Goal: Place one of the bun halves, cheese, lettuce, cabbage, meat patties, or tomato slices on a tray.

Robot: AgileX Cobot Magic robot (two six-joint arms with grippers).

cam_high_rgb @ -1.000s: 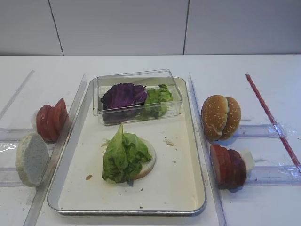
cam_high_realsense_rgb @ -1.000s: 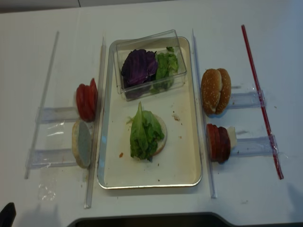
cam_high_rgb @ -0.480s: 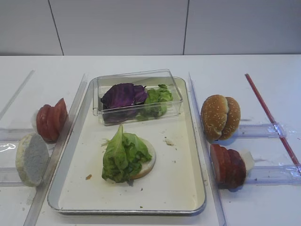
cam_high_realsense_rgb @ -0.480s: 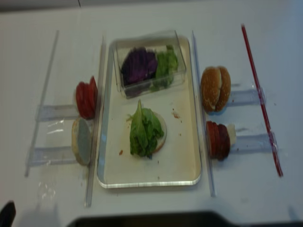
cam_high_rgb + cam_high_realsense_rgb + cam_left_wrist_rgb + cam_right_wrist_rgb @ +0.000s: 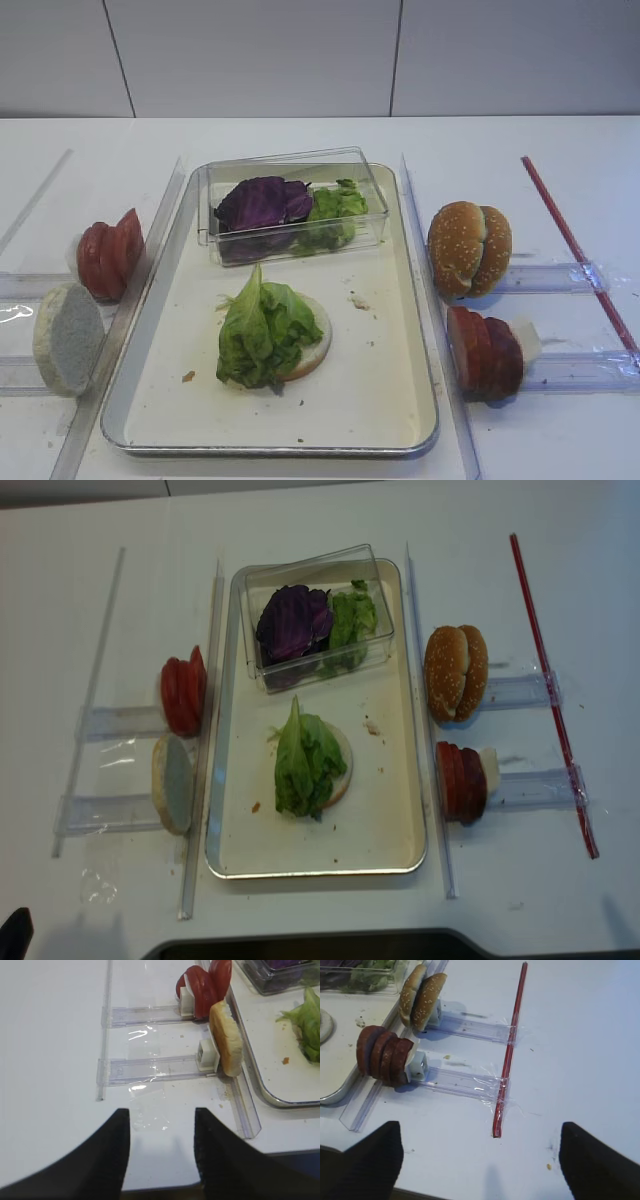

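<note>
You have bare floor in the near half of the tray point(image 5: 400, 400) beside the lettuce point(image 5: 262, 335); the clear box point(image 5: 290, 205) blocks its far end; upright tomato slices point(image 5: 108, 254) and sesame buns point(image 5: 468, 248) flank both rims.

One tray point(image 5: 425, 330), one clear box point(image 5: 290, 203), four bun halves point(image 5: 468, 248), two lettuce point(image 5: 262, 330) bunches, one cabbage point(image 5: 262, 203) clump.

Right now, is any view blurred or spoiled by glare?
Both exterior high views are sharp, the realsense one dimmer and softer; left wrist view has glare on the clear tape beside the tomato slices; right wrist view is sharp, with bright white table.
</note>
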